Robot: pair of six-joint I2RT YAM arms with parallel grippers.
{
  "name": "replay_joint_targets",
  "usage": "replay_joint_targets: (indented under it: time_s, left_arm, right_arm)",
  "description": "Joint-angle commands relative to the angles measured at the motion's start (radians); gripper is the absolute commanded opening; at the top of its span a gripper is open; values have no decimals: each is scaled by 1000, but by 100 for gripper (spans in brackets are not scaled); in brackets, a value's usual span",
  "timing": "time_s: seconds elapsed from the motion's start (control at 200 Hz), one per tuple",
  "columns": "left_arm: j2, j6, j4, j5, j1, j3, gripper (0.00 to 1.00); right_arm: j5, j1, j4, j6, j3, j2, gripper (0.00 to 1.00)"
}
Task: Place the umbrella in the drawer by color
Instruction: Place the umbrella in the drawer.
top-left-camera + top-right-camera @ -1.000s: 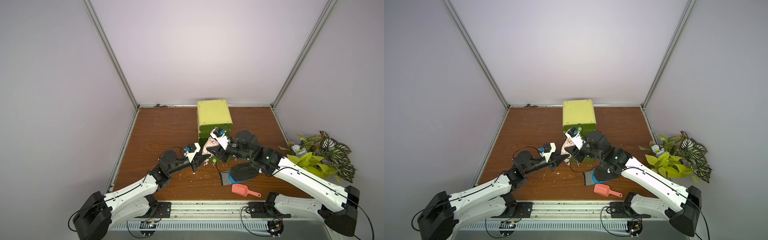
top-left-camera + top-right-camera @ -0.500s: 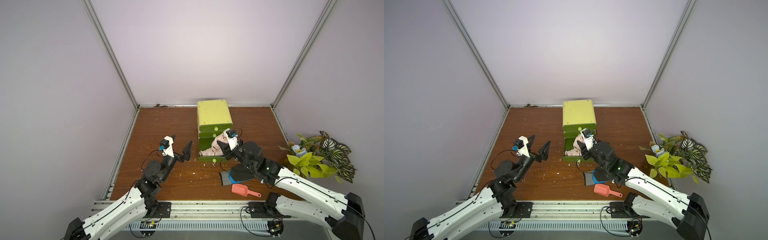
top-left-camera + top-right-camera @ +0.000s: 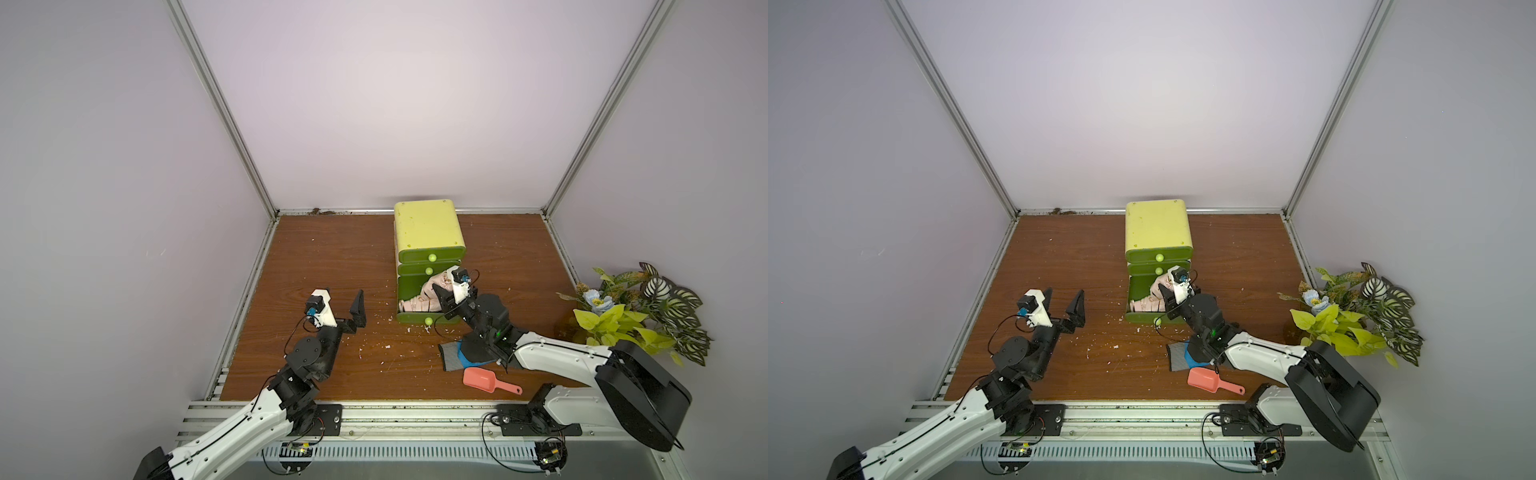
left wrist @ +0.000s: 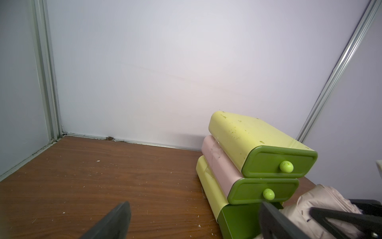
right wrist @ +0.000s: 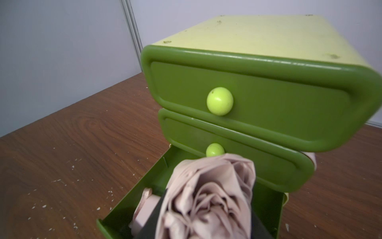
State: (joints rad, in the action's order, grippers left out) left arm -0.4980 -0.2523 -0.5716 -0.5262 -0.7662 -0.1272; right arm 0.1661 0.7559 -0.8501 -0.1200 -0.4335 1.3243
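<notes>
The folded pink umbrella (image 3: 422, 298) lies in the pulled-out bottom drawer (image 3: 415, 319) of the small drawer unit (image 3: 427, 227), its canopy end propped up against the drawer front above. I see the right gripper (image 3: 441, 300) partly closed around that raised end; in the right wrist view the bunched fabric (image 5: 206, 196) sits between the dark fingers, with the strap and handle end down inside the drawer. The two upper drawers are shut; from the left wrist view the middle casing (image 4: 215, 161) is pink and the other two are yellow-green, all with dark green fronts and pale green knobs.

The left gripper (image 3: 1062, 308) hangs well apart from the unit over bare table, jaws spread wide and holding nothing.

The wood-grain tabletop (image 3: 332, 257) is speckled with white flecks, thickest in front of the drawer. A coral scoop (image 3: 482, 379) lies near the front edge, just beside a grey-and-blue item (image 3: 452, 354) I cannot identify under the right arm. Pale lilac walls (image 3: 395, 104) with aluminium corner posts enclose the table; an artificial plant (image 3: 636, 311) stands at its right edge.
</notes>
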Motion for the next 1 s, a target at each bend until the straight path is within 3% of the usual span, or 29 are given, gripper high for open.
replay_joint_targets:
  time_s: [0.0,0.345,0.415,0.51,0.59,0.695,0.841,0.996]
  left_arm:
    - [-15,-17,-25,15,2,-24,99]
    - [-5,-28,-22,23,2,-22,99]
    - [-4,-28,-21,22,3,-22,99]
    - [-8,-28,-22,25,2,-22,99]
    - [-19,-23,-29,36,3,-24,99]
    - [-48,-29,-25,55,3,-38,99]
    - [-74,-37,-14,70,2,-54,99]
    - [-66,-41,-16,64,2,-49,99]
  right_arm:
    - [-78,-3,-197,-95,-34,36,19]
    - [-158,-12,-410,-237,-34,248,26]
    - [-163,-21,-423,-250,-32,275,33]
    - [-170,-45,-406,-298,-21,279,51]
    - [-131,-73,-277,-339,-29,236,65]
    - [-96,-109,25,-309,-101,164,81]
    - [-67,-131,356,-165,-209,91,90]
    - [1,-132,603,-45,-300,13,90]
